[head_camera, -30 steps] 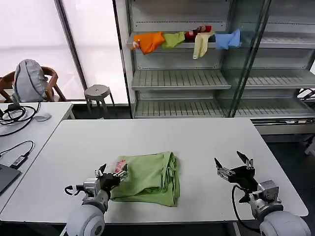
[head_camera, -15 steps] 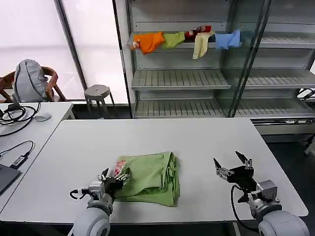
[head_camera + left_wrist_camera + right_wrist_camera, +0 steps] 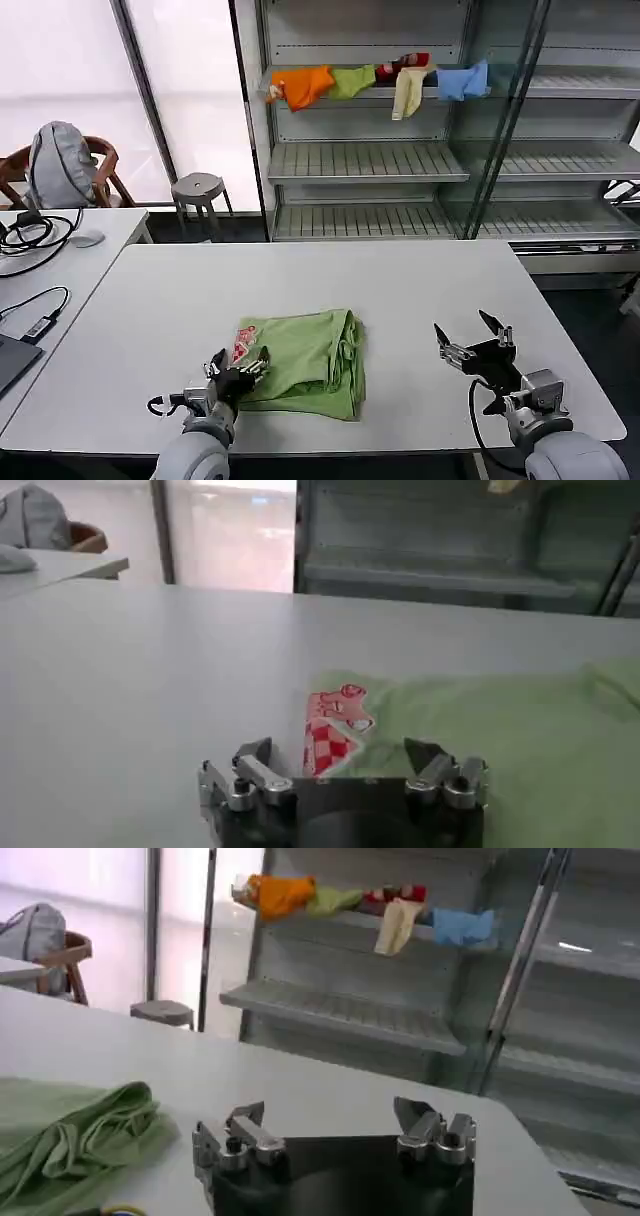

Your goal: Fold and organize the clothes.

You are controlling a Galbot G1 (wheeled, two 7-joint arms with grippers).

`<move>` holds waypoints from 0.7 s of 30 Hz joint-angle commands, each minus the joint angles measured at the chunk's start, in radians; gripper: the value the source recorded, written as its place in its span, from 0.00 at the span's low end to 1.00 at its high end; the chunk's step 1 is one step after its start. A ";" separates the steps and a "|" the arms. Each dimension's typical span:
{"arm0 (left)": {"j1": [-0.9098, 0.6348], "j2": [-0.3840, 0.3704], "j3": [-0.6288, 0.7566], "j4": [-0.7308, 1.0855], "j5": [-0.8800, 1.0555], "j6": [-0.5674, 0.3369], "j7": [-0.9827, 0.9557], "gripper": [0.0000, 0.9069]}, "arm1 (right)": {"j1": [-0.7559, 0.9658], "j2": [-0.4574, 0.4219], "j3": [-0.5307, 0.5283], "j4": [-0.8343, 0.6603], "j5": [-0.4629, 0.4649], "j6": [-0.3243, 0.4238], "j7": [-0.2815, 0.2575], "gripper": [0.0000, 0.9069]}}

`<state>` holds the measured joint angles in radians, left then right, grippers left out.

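The light green short-sleeved polo shirt point(image 3: 304, 363) lies folded into a rough rectangle near the front edge of the white rectangular desk point(image 3: 330, 275), a little toward the desk's left half. Its red-and-white chest print point(image 3: 243, 343) faces up at the folded bundle's left end, and bunched folds stack along its right side.

The left gripper point(image 3: 237, 373) sits low at the front edge, right at the shirt's front-left corner, and its fingers are spread apart with nothing between them. From the left wrist camera, the left gripper point(image 3: 345, 765) points straight at the checkered print point(image 3: 335, 730), fingertips just short of the green cloth point(image 3: 520, 730).

Over on the right, the right gripper point(image 3: 469, 342) hovers above bare desk near the front-right corner, well apart from the shirt, fingers wide and empty. In the right wrist view the right gripper point(image 3: 334, 1125) stands open, with the shirt's rumpled edge point(image 3: 70, 1138) off to one side.

Behind the desk stands a grey metal shelf rack point(image 3: 370, 160) with small orange, green, yellow, red and blue garments point(image 3: 375, 82) draped on its upper shelf.
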<state>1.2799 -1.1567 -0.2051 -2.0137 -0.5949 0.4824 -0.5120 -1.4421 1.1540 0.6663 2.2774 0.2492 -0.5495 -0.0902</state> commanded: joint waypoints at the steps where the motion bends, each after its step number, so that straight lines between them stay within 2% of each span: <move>1: 0.029 0.001 0.010 -0.002 -0.088 -0.047 -0.004 0.02 | 0.000 0.001 -0.004 0.000 -0.001 0.001 0.000 1.00; 9: 0.049 0.010 0.026 0.034 0.081 -0.057 0.027 0.02 | -0.003 -0.001 -0.005 0.003 -0.001 0.000 0.000 1.00; 17: 0.039 -0.008 0.038 0.035 0.080 -0.078 0.039 0.02 | -0.006 -0.001 -0.005 0.007 -0.003 -0.001 0.001 1.00; 21: 0.025 0.011 0.008 0.029 0.093 -0.074 0.051 0.02 | -0.004 -0.005 -0.004 0.008 -0.002 -0.001 0.001 1.00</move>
<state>1.3119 -1.1588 -0.1732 -1.9917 -0.5538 0.4220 -0.4769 -1.4476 1.1502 0.6612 2.2849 0.2464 -0.5501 -0.0898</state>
